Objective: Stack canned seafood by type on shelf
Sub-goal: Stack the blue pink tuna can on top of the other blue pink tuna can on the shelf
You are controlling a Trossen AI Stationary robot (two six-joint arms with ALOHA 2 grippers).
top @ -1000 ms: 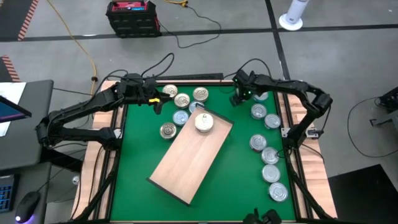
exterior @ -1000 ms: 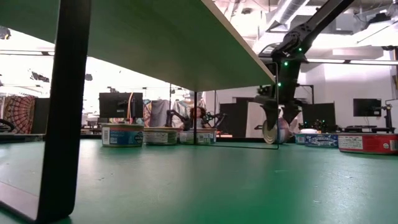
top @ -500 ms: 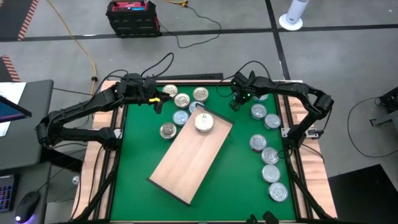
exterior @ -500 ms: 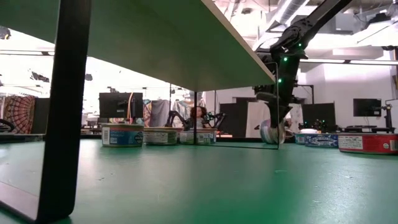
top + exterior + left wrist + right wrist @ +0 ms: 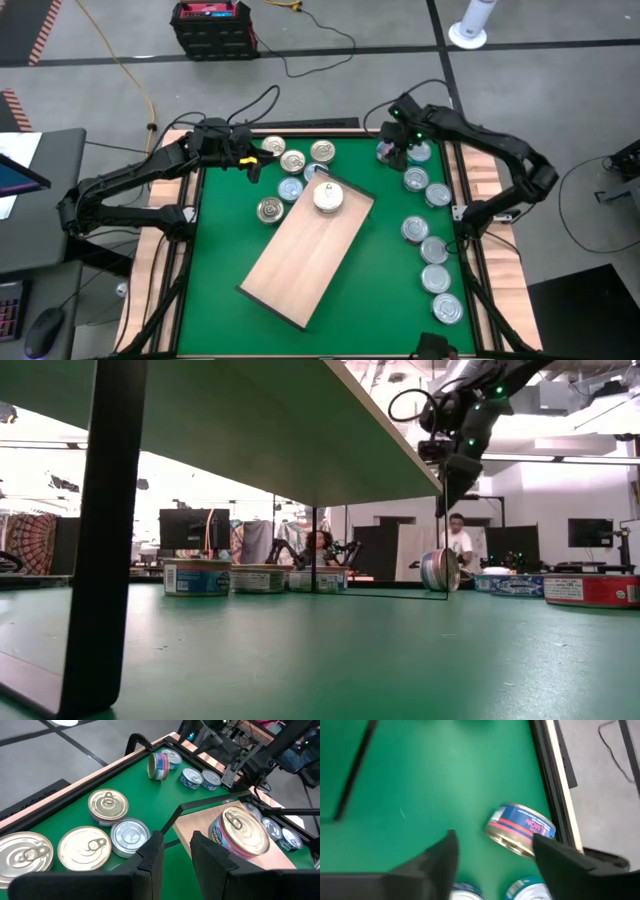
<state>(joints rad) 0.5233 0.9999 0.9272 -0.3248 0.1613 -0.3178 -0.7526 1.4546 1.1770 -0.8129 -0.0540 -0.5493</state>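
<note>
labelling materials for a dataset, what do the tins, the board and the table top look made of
The tins look like metal: shiny gold or silver lids with pull tabs and pressed rings, printed bands round the sides, as on the tin standing on edge. The board looks like light unpainted wood, matte, with faint grain. The table top is a flat matte green sheet, perhaps a mat or felt; the look leaves that open.

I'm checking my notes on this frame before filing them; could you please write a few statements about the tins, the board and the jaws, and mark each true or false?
1. One tin sits on the wooden board. True.
2. The tin below the right gripper lies flat. False: it stands on its edge.
3. The right gripper's jaws are open and hold nothing. True.
4. The left gripper grips a tin. False: nothing is between its jaws.
</note>
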